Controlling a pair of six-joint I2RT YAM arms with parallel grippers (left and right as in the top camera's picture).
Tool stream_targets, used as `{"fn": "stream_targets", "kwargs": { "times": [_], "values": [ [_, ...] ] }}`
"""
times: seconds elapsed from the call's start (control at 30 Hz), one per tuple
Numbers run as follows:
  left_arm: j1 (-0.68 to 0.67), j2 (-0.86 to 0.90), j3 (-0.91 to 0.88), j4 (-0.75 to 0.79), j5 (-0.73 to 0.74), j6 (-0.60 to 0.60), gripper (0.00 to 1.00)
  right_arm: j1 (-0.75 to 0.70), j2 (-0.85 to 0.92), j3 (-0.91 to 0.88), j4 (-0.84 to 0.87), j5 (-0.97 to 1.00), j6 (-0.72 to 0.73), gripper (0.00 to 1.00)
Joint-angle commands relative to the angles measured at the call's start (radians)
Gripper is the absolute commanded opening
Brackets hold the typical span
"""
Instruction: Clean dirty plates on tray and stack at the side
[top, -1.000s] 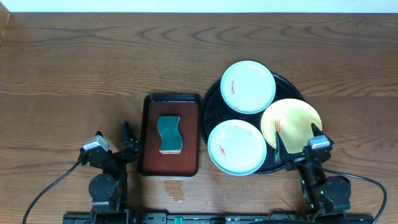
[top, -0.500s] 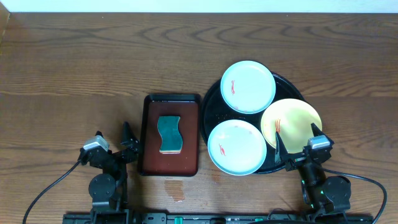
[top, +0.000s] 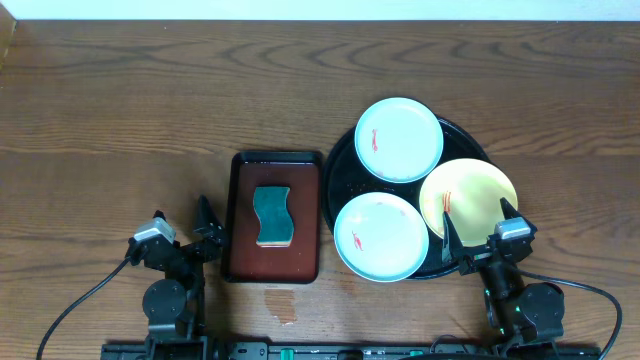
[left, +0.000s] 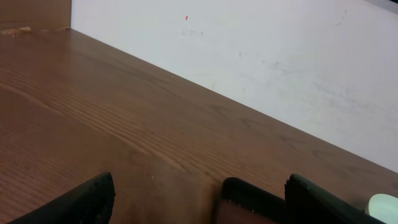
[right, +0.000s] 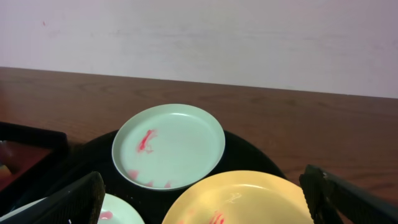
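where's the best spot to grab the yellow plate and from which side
Probably pinch the yellow plate by its rim at the near right edge, coming in low from the robot's side with the open right pincer. It is thin and shallow, so only the rim gives purchase, and that edge faces away from both mint plates.
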Motion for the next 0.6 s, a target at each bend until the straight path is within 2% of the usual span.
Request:
{"fn": "stream_targets", "kwargs": {
  "times": [0.0, 0.57],
  "values": [
    [0.004, 0.0, -0.012, -0.048, -0.016, 0.002, 0.88, -0.005, -0.008, -0.002, -0.004, 0.007, -0.014, 0.99],
    [0.004, 0.0, -0.012, -0.047, 0.014, 0.001, 0.88, -0.005, -0.008, -0.002, 0.024, 0.02, -0.014, 0.99]
  ]
}}
